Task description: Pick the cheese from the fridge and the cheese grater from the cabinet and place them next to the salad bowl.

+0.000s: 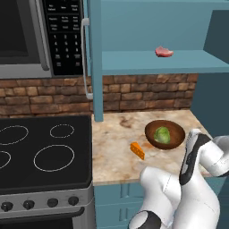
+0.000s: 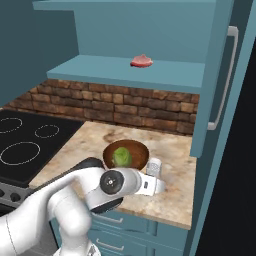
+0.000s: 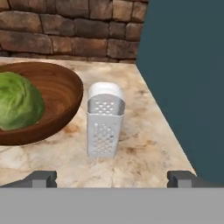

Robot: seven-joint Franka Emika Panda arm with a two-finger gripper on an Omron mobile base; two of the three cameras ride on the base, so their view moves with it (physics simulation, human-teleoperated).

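My gripper (image 3: 112, 178) is spread wide and holds nothing; its two dark, blocky fingertips (image 3: 41, 178) stand far apart at the bottom of the hand view. Ahead of them, upright on the counter (image 3: 144, 144), stands one cheese grater (image 3: 104, 120): a tapered silver metal box, its faces punched with rows of small round holes, capped by a rounded loop handle. It is apart from both fingertips and just beside the salad bowl (image 3: 61, 94), on the bowl's right in the hand view.

The salad bowl is single, round and shallow, of smooth dark-brown wood, and carries one green lettuce head (image 3: 17, 100) with a crinkled, leafy surface. In the left base view one cheese (image 1: 137, 150), a small orange wedge, lies on the counter near the bowl's left rim, not touching it.

The counter is mottled beige stone with brown flecks. Behind it runs a wall of rough reddish-brown brick (image 3: 65, 26). Above, the cabinet (image 1: 147, 61), flat teal-blue, stands open with a slim grey door handle (image 1: 85, 58); its one shelf bears one pinkish-red lump of raw meat (image 1: 164, 52). To the left lies a glossy black stovetop (image 1: 44, 150) with four white ring outlines in view, and above it a black microwave (image 1: 40, 36) with a keypad.
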